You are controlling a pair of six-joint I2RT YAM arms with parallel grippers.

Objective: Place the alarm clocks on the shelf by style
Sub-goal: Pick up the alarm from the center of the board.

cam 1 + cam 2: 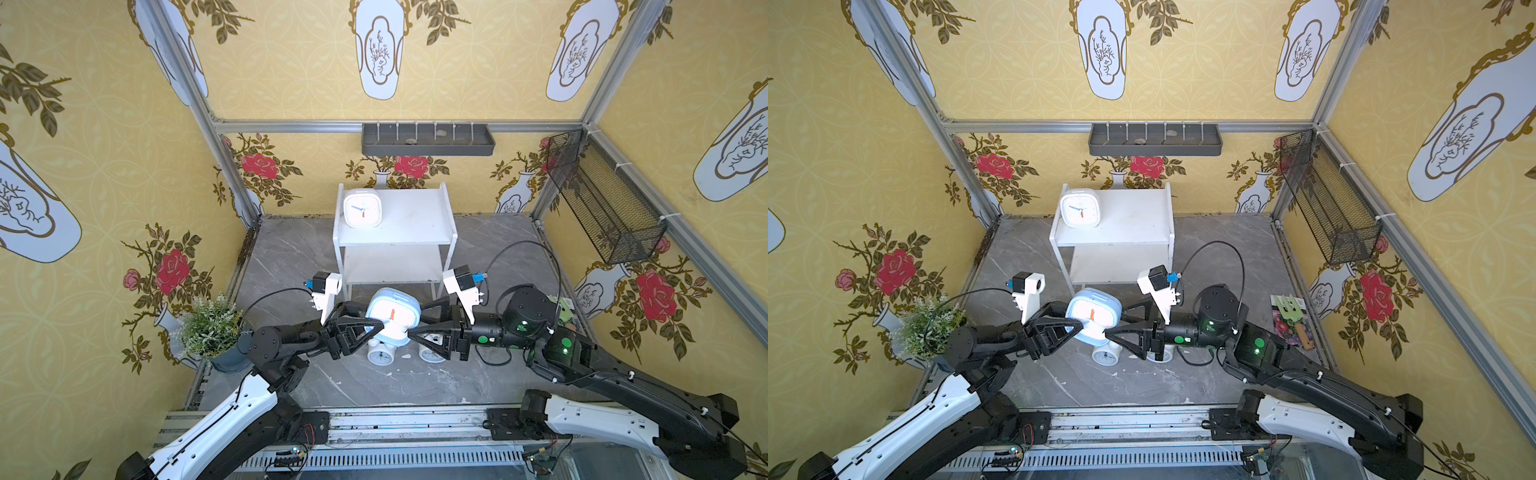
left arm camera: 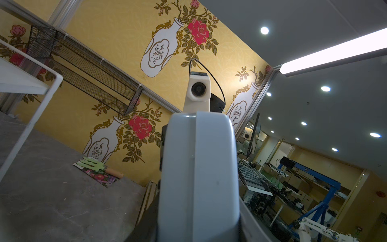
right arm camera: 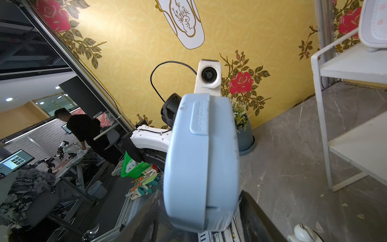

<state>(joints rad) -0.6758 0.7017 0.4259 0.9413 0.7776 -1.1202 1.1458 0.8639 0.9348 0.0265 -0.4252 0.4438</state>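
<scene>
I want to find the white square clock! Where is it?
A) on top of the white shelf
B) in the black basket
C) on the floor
A: the white square clock stands on the top tier of the shelf.

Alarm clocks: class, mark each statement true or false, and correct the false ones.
1. The white rounded-square clock stands on the shelf's top tier. True.
2. The light blue clock lies on the shelf's lower tier. False: it is in the air in front of the shelf, and the left gripper and right gripper have their fingers around it.
3. Both twin-bell clocks are on the floor. True.
4. The potted plant stands on the shelf. False: it stands on the floor beside the left arm.
</scene>
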